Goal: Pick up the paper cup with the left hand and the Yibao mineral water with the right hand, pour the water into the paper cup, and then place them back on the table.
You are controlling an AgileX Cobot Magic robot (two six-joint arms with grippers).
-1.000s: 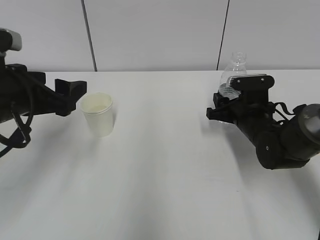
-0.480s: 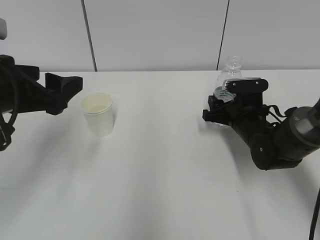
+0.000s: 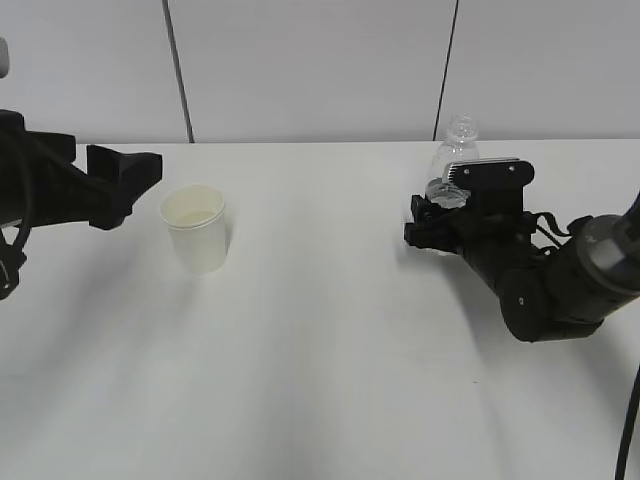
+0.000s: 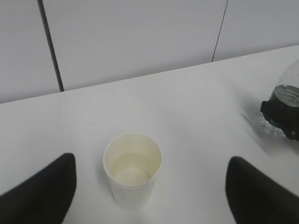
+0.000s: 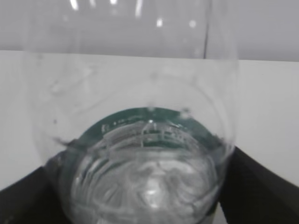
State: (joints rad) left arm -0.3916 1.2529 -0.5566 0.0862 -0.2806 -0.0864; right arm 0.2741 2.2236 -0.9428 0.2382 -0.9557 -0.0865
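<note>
The white paper cup [image 3: 195, 230] stands upright on the table [image 3: 320, 340] at the left. In the left wrist view the cup [image 4: 132, 179] holds a little water [image 4: 127, 171]. My left gripper [image 3: 128, 186] is open and empty, a short way left of the cup and not touching it; its fingers [image 4: 42, 191] stand wide apart. My right gripper [image 3: 438, 218] is open around the Yibao mineral water [image 3: 457, 148], which stands upright, low at the table. In the right wrist view the bottle [image 5: 140, 140] fills the space between the jaws and holds water [image 5: 149, 186] inside its green label.
A grey panelled wall [image 3: 320, 60] with dark seams runs behind the table's far edge. The bulky black right arm [image 3: 550, 285] lies low over the table's right side. The bottle also shows at the right edge of the left wrist view [image 4: 286, 95].
My left gripper has drawn back to the left, away from the cup. My right gripper has moved left and lower with the bottle. The cup has not moved.
</note>
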